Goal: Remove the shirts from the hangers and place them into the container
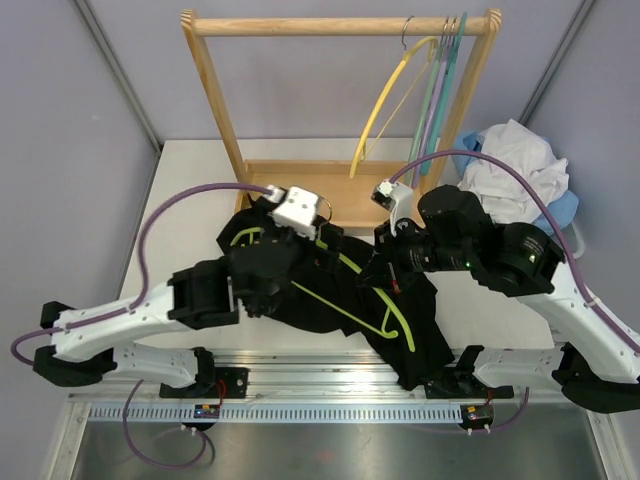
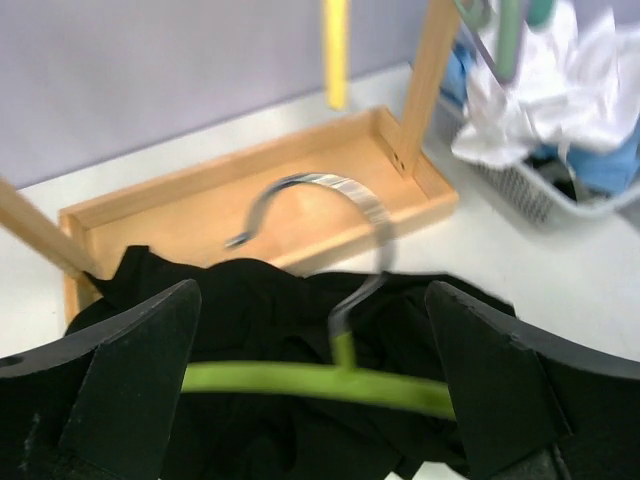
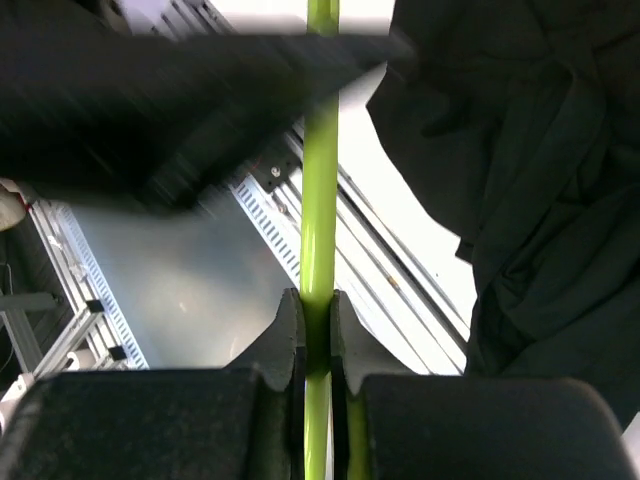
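A black shirt (image 1: 330,300) lies crumpled on the table in front of the rack, with a lime green hanger (image 1: 398,318) held in the air above it. My right gripper (image 3: 318,300) is shut on the hanger's green bar (image 3: 320,180), close to the table's near edge. My left gripper (image 2: 311,300) stands open over the shirt (image 2: 270,300), its fingers on either side of the hanger's bar (image 2: 300,382) without touching it. The metal hook (image 2: 320,190) points toward the rack. The container (image 2: 535,195) at the far right holds a white shirt (image 1: 515,165).
The wooden rack (image 1: 340,25) stands at the back, its base tray (image 2: 250,195) just beyond the black shirt. Yellow (image 1: 385,110) and several other bare hangers (image 1: 440,90) hang at its right end. A light blue garment (image 1: 565,210) lies in the container.
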Controlling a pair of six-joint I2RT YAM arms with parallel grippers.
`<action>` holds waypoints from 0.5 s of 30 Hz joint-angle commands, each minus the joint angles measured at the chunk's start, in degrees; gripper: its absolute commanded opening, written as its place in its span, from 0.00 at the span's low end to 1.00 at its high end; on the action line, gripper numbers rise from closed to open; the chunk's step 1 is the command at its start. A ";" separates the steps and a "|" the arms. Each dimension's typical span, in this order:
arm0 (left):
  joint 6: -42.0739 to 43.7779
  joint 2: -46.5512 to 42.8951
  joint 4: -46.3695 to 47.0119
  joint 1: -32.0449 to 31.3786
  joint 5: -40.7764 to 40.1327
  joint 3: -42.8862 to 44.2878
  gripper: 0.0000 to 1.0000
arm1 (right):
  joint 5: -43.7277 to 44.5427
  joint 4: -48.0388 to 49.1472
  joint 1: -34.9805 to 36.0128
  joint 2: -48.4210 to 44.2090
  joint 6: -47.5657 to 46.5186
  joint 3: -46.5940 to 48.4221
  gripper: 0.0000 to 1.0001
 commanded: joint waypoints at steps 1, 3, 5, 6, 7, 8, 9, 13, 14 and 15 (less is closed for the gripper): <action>-1.29 -8.79 6.14 -3.04 -12.62 -1.90 0.99 | 4.24 2.30 0.64 -0.48 -1.78 6.35 0.00; -1.20 -13.79 7.54 -4.89 -14.83 -4.00 0.99 | 8.79 2.21 0.81 0.49 -2.05 8.73 0.00; -1.99 -17.05 7.72 -7.27 -17.03 -5.15 0.99 | 14.06 2.47 0.72 2.15 -2.14 10.14 0.00; -3.13 -19.59 7.46 -8.41 -17.39 -6.29 0.99 | 15.49 2.82 0.72 3.03 -2.05 11.46 0.00; -4.01 -20.83 6.85 -8.77 -17.91 -6.73 0.99 | 17.15 3.17 0.72 3.82 -1.53 12.08 0.00; -5.15 -21.71 6.15 -8.94 -18.09 -7.17 0.99 | 18.21 3.96 0.72 5.48 -1.44 12.78 0.00; -6.46 -22.94 5.10 -9.12 -18.10 -8.05 0.99 | 20.92 4.32 0.81 6.46 -1.35 14.27 0.00; -11.04 -22.60 -0.61 -9.39 -18.36 -8.23 0.99 | 27.61 4.67 0.72 11.90 -1.26 20.07 0.00; -12.26 -22.25 -3.32 -9.47 -18.27 -7.97 0.99 | 30.15 4.50 0.81 14.18 -1.52 21.47 0.00; -14.37 -22.07 -4.31 -9.65 -18.27 -7.97 0.99 | 31.14 4.32 0.81 15.24 -1.78 24.36 0.00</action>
